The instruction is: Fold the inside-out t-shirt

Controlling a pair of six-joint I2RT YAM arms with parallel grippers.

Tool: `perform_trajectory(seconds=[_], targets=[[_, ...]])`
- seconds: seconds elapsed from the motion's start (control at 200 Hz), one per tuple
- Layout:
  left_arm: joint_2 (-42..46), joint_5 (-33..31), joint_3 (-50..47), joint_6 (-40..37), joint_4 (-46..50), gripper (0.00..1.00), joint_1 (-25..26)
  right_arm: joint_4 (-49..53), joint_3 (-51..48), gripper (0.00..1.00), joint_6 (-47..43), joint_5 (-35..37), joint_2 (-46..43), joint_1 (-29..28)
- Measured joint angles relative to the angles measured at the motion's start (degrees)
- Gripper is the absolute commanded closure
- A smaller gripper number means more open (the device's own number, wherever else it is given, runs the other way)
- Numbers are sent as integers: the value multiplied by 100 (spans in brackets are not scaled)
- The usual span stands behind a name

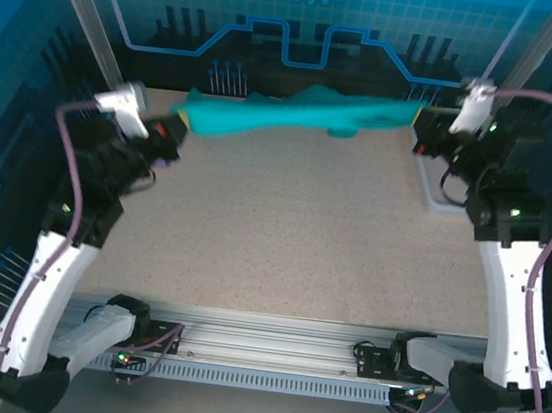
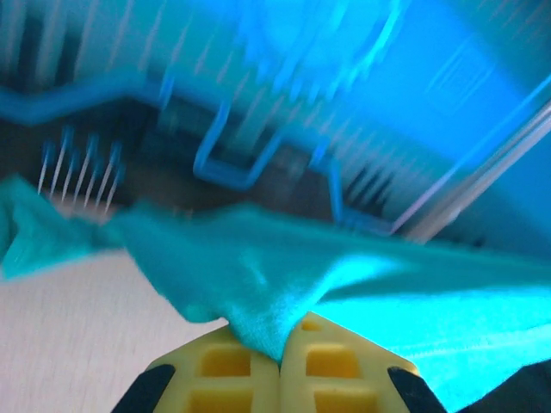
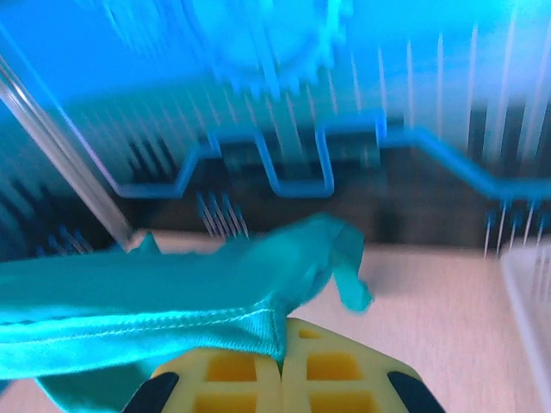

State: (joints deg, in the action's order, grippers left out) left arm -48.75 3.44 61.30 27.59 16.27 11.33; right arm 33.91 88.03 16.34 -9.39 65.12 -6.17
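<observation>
The teal-green t-shirt (image 1: 302, 116) hangs stretched in a band above the far part of the table, held at both ends. My left gripper (image 1: 177, 126) is shut on its left end; in the left wrist view the cloth (image 2: 258, 267) is pinched between the yellow fingertips (image 2: 232, 361). My right gripper (image 1: 425, 119) is shut on the right end, and the right wrist view shows a stitched hem (image 3: 172, 323) clamped between its yellow fingers (image 3: 336, 366). A loose flap (image 3: 349, 275) dangles past the right grip. Both wrist views are blurred.
The speckled beige table (image 1: 293, 229) lies below the shirt. A pale tray (image 1: 437, 191) sits at the table's right edge beside the right arm. Blue patterned walls (image 1: 308, 29) and metal posts close in the back and sides.
</observation>
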Motion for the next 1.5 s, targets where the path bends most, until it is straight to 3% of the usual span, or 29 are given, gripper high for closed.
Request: perform_trajectory(seconds=[0.09,0.235,0.36,0.46,0.64,0.82,0.955,1.3,1.501], targets=[[568,-13,-1679,308,249,98,413,81,-1355,100,22,-7,-337,-26],[807,33,-3364,890,581,69,887,264,-2734,100,42,-118,-332,-42],[151,52,-3399,979,551,52,997,304,-3099,100,28,-256,-17,-160],[-321,24,-3187,898,461,44,1176,306,-3171,100,-2,-341,168,-260],[-1126,-354,-2487,245,-232,33,2450,313,-3178,100,-92,-450,197,-328],[-3091,-474,-1069,-793,-1233,28,3794,474,-3088,100,-184,-457,197,-330],[-4350,-459,-345,-1290,-1725,27,4319,645,-2920,100,-243,-411,197,-330],[-5692,-450,9,-1598,-2352,20,4540,918,-2715,100,-240,-308,-20,-313],[-6017,-662,37,-1561,-2669,34,4594,988,-2715,100,-240,-304,-31,-275]])
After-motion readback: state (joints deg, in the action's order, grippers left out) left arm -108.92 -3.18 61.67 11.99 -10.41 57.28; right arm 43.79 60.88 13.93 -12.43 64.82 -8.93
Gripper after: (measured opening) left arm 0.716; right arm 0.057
